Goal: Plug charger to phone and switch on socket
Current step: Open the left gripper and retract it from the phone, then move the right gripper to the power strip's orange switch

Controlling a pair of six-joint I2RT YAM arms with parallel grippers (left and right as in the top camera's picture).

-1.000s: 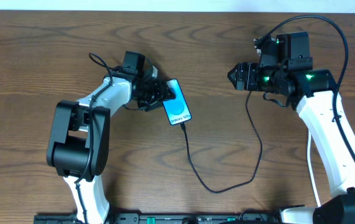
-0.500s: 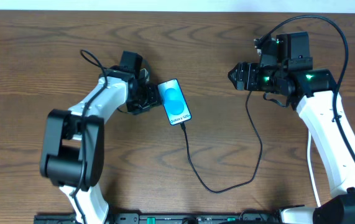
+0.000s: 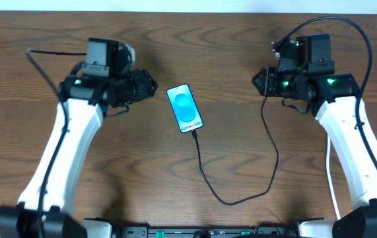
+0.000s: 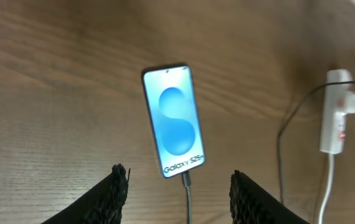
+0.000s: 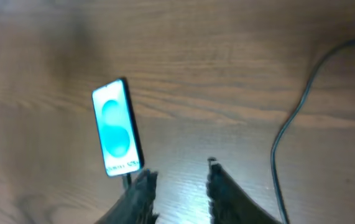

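Observation:
The phone (image 3: 185,109) lies flat mid-table, screen lit blue, also visible in the left wrist view (image 4: 173,121) and the right wrist view (image 5: 117,127). The charger's black cable (image 3: 205,178) runs from the phone's bottom edge, loops toward the front and climbs under my right arm. Its plug tip (image 4: 185,179) sits in the phone. The white socket (image 4: 334,118) lies to the right with the white adapter (image 4: 353,101) in it; in the overhead view my right arm hides it. My left gripper (image 3: 150,86) is open and empty, left of the phone. My right gripper (image 3: 257,80) hovers with its jaws narrowly apart, nothing between them.
The socket's white cord (image 4: 329,186) trails toward the front. A black rail (image 3: 195,233) runs along the table's front edge. The brown wooden table (image 3: 30,165) ends at a pale strip along the back.
My left gripper has pulled away from the phone's left side, back to the left, and the phone stays where it was. My right gripper's jaws have narrowed.

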